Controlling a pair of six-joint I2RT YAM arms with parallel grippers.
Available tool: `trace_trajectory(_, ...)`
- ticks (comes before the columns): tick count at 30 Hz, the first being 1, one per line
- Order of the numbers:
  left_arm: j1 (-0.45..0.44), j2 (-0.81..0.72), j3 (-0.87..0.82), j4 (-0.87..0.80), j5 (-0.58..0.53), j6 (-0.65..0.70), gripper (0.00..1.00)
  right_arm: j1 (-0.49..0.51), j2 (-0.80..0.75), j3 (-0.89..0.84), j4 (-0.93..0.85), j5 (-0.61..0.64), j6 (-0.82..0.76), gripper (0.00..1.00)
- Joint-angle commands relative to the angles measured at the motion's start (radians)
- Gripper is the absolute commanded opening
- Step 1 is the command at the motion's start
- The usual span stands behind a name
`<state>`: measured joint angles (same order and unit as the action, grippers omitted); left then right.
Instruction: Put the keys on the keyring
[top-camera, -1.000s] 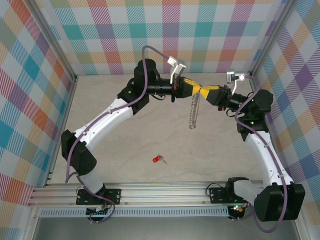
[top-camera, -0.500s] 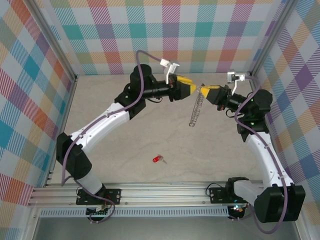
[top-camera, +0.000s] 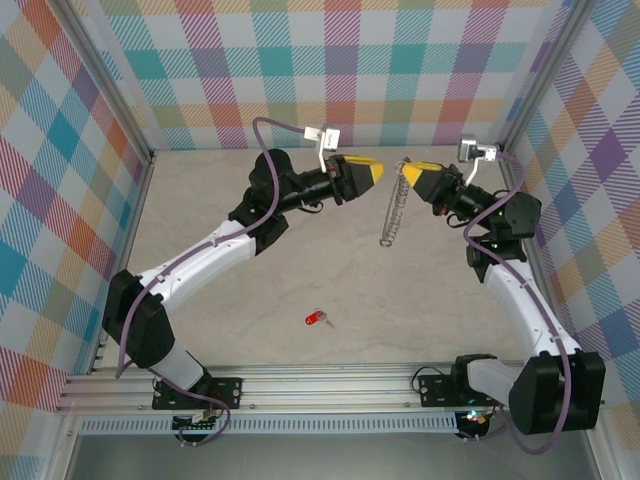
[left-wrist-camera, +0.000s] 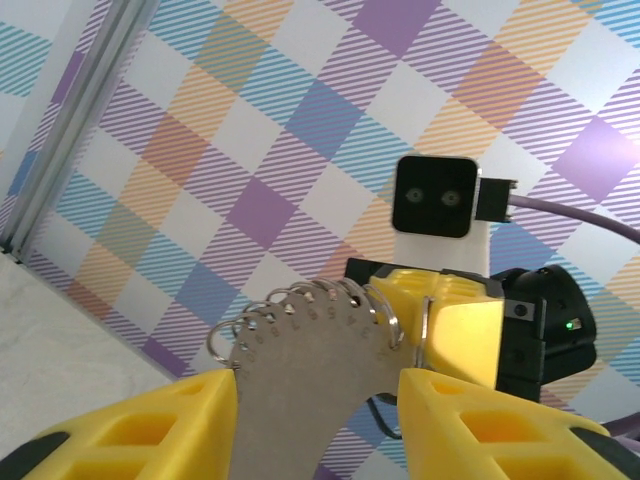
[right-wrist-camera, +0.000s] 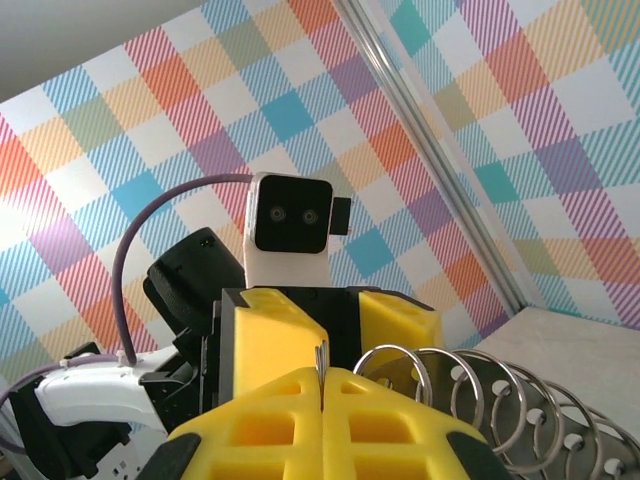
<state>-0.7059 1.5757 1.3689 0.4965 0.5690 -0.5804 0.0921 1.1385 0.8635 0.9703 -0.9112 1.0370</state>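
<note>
1. Red plastic head, short silver blade: the key (top-camera: 317, 319) lies flat on the table (top-camera: 200, 215), near the middle towards the front. It is well apart from both grippers and neither touches it.
2. The left gripper (top-camera: 372, 174) hangs above the far part of the table and points right, towards the keyring. In its wrist view the yellow fingers (left-wrist-camera: 150, 430) stand apart with the keyring in view between them but not gripped. We record it as parted and empty.
3. The keyring (top-camera: 391, 208), a silver-grey strip with rings along its edge, hangs between the two grippers. Its top end is at the right gripper and the rest dangles downward. We cannot tell whether its lower end touches the table.
4. The right gripper (top-camera: 410, 178) faces left, opposite the left one. In its wrist view the fingers are pressed together on the top of the keyring, with the rings trailing off to one side. We record it as clamped on the keyring.
5. Step in hand, in our judgement: the right arm presents the keyring aloft and the left gripper is free. The key is not yet picked up, so the task stands at an early stage.
6. Next move, in our judgement: the left gripper must go down to the key, take it by the red head and bring it up to the keyring. The key is tiny and lies flat, so this calls for a low, well-centred pinch, and the right grip must not slacken.
</note>
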Motion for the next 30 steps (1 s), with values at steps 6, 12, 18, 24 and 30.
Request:
trace_trajectory(6, -0.016, -0.031, -0.043, 0.166, 0.022, -0.055, 0.39, 0.032, 0.023, 0.023, 0.144, 0.031, 0.037, 0.00)
trace_trajectory(12, -0.018, -0.013, -0.040, 0.231, 0.048, -0.089, 0.39, 0.051, 0.036, 0.026, 0.118, 0.038, 0.011, 0.00)
trace_trajectory(18, -0.025, -0.002, -0.027, 0.237, 0.064, -0.094, 0.39, 0.054, 0.037, 0.028, 0.104, 0.041, 0.000, 0.00)
trace_trajectory(24, -0.035, 0.013, -0.013, 0.233, 0.068, -0.095, 0.39, 0.057, 0.040, 0.031, 0.098, 0.045, -0.002, 0.00)
trace_trajectory(30, -0.041, 0.030, 0.006, 0.232, 0.071, -0.097, 0.39, 0.057, 0.041, 0.031, 0.096, 0.044, -0.002, 0.00)
